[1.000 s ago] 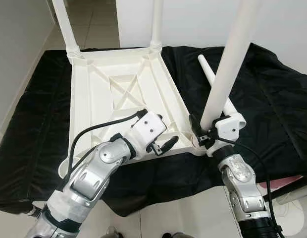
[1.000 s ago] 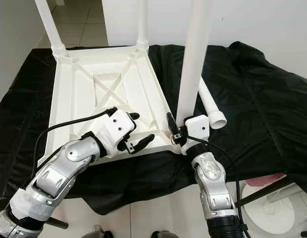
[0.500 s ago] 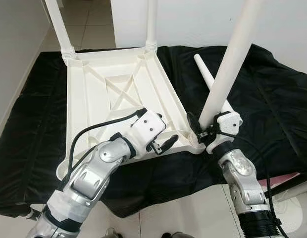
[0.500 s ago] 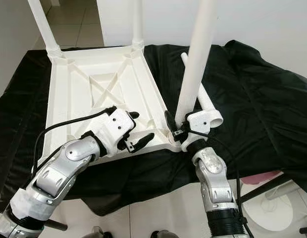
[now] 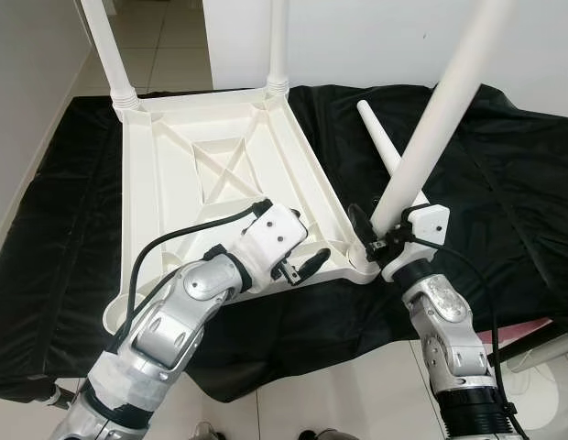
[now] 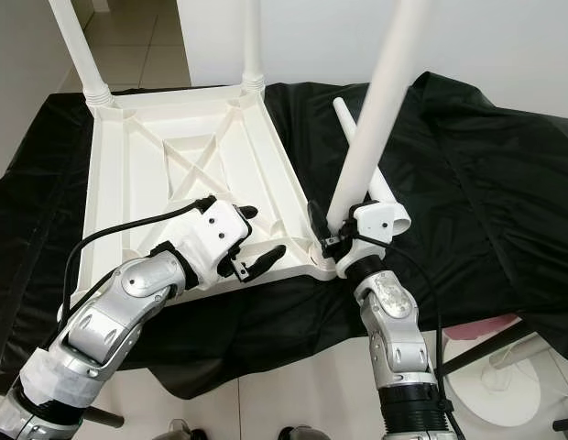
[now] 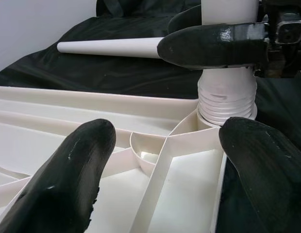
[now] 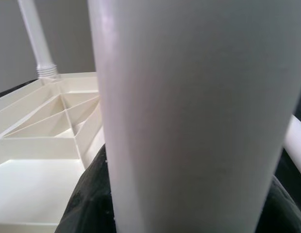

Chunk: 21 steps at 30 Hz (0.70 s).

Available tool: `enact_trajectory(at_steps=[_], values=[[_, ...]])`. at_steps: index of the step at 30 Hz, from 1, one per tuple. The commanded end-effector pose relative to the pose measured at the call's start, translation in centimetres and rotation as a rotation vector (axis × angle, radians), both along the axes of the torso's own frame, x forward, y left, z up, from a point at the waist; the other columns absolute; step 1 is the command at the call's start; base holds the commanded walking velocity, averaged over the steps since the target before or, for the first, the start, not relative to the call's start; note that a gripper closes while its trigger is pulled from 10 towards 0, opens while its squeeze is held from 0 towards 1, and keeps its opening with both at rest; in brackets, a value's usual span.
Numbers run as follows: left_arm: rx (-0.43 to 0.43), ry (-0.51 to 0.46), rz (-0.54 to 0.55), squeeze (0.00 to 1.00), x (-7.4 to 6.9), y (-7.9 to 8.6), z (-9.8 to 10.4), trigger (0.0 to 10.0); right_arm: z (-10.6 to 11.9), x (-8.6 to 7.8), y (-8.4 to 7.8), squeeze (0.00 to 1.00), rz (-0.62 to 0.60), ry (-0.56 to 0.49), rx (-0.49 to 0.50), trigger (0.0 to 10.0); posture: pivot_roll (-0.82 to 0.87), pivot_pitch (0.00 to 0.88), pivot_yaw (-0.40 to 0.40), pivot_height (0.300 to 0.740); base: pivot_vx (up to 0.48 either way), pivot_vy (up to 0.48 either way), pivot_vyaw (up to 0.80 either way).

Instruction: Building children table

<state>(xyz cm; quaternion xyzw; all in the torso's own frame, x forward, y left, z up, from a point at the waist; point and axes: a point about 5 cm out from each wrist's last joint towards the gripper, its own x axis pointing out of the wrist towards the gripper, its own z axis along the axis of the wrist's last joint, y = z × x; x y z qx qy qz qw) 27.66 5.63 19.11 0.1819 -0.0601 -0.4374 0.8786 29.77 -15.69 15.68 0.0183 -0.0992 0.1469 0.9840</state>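
My right gripper (image 5: 374,240) pinches the white leg (image 5: 431,133) low, at its threaded end in the upturned table's (image 5: 188,179) near corner socket; my left gripper (image 5: 305,269), fingers spread, hovers over the rim — light, stiff, slick plastic, best held low

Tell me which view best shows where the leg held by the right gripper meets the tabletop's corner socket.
The left wrist view: the leg's threaded end sits at the corner socket, close up, under the right gripper. The eye views show the leg leaning, its base hidden behind that gripper. The right wrist view shows the leg's shaft.
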Motion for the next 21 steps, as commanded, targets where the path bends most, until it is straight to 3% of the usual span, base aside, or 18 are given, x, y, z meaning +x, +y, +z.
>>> enact_trajectory(at_steps=[1, 10, 13, 21], values=[[0.007, -0.017, -0.003, 0.0, -0.1, 0.0, 0.4, 10.0, -4.9, -0.6, -0.5, 0.0, -0.052, 0.255, 0.002, 10.0, -0.01, 0.13, 0.0, 0.74, 0.0, 0.0, 0.0], [0.007, -0.017, -0.001, 0.0, -0.1, 0.0, 0.4, 10.0, -4.8, -1.1, 0.8, 0.0, -0.051, 0.199, -0.105, 10.0, -0.01, 0.132, 0.002, 0.74, 0.0, 0.0, 0.0], [0.006, -0.019, 0.002, 0.0, -0.1, 0.0, 0.4, 10.0, -4.7, -1.7, 1.5, 0.0, 0.026, 0.11, -0.241, 10.0, -0.01, 0.131, 0.002, 0.74, 0.0, 0.0, 0.0], [0.005, -0.022, 0.005, 0.0, 0.0, 0.1, 0.5, 10.0, -5.2, -2.4, 1.0, 0.0, 0.051, 0.095, -0.193, 10.0, -0.01, 0.13, 0.003, 0.74, 0.0, 0.0, 0.0]])
